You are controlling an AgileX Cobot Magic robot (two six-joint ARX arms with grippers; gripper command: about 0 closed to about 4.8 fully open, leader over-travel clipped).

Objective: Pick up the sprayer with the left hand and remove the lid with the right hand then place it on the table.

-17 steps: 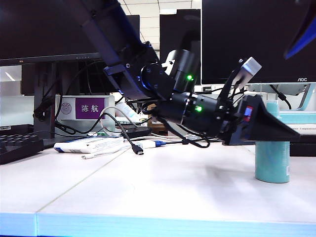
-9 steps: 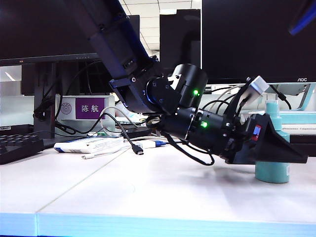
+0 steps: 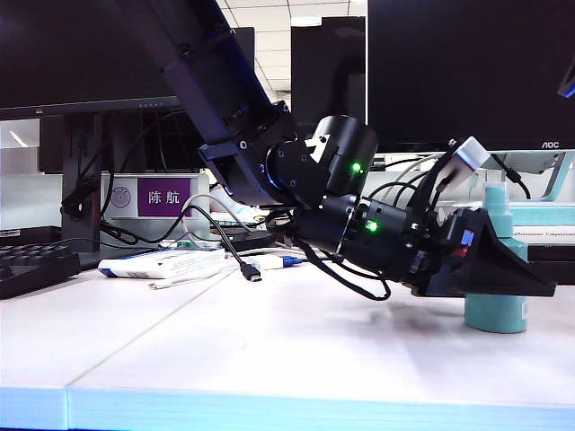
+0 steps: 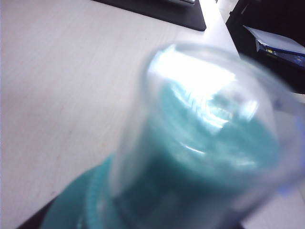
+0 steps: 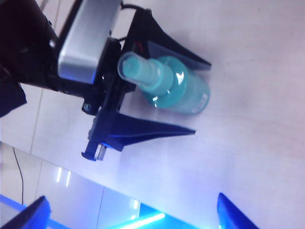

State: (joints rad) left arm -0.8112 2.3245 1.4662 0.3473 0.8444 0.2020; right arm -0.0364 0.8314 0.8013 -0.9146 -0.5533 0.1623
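The teal sprayer (image 3: 496,311) stands upright on the white table (image 3: 269,346) at the far right, its clear lid (image 3: 497,192) on the nozzle. My left gripper (image 3: 517,274) reaches across to it, black fingers either side of the bottle. From above, the right wrist view shows the sprayer (image 5: 183,93) and lid (image 5: 138,71) between those fingers (image 5: 152,130), with a gap on one side; the left gripper (image 5: 202,97) stands open. Close up, the lid (image 4: 205,119) covers the teal nozzle (image 4: 71,205). My right gripper (image 5: 131,217) hovers above, open and empty.
A black keyboard (image 3: 36,265) lies at the left. A white packet (image 3: 162,263), a USB cable (image 3: 254,276) and a purple name sign (image 3: 163,196) sit behind. Monitors stand along the back. The table's light blue front edge (image 3: 269,409) runs along the near side.
My left gripper has moved right and down, so its fingers now straddle the sprayer. The right gripper's blue finger has slid nearly out at the exterior view's top right.
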